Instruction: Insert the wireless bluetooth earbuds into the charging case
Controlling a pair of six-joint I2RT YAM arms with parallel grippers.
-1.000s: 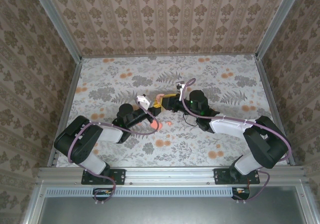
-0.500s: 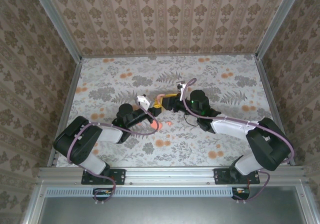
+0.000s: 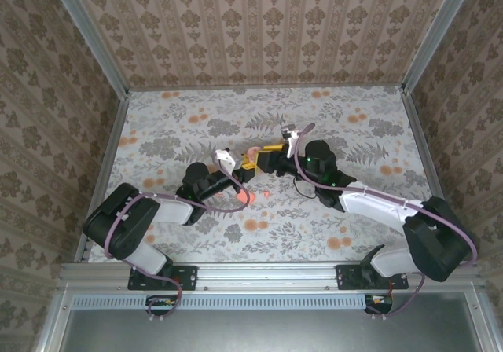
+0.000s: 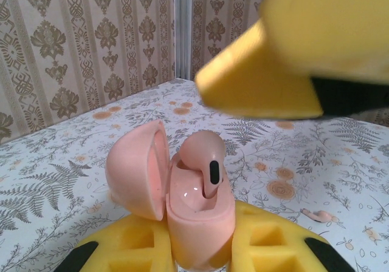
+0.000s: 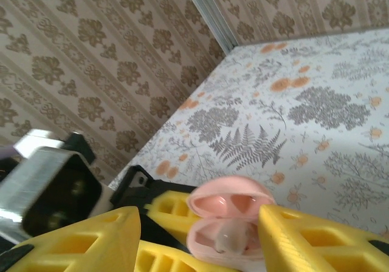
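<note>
We have the left gripper (image 4: 197, 251) clamped on the lower body of the charging case (image 4: 194, 223), holding it upright mid-worktop, well clear of all four edges. That grip keeps the sockets facing up and the lid (image 4: 137, 169) hinged back to one side, so the top stays open for loading.

One earbud (image 4: 203, 163) stands stem-down in its socket. Its head rides above the case rim, so we judge it may not be fully seated.

The right gripper (image 5: 197, 214) faces the left one. Its jaws are parted, straddling the case and gripping nothing, which reads to us as a release after placing.

The second earbud (image 4: 319, 214) lies flat on the worktop (image 3: 354, 132) near the case, on the side toward the near edge.

Room:
- Cloth around the loose earbud is bare but for a coral-pink item on its left, so a top-down approach looks open.
- The tight spot is at the case, with both sets of fingers nose to nose and the raised lid blocking one side.
- We think the right gripper needs to back straight off before it drops.
- The coral-pink item lies close beside the loose earbud, so watch that flank.
- The walls are well away.
</note>
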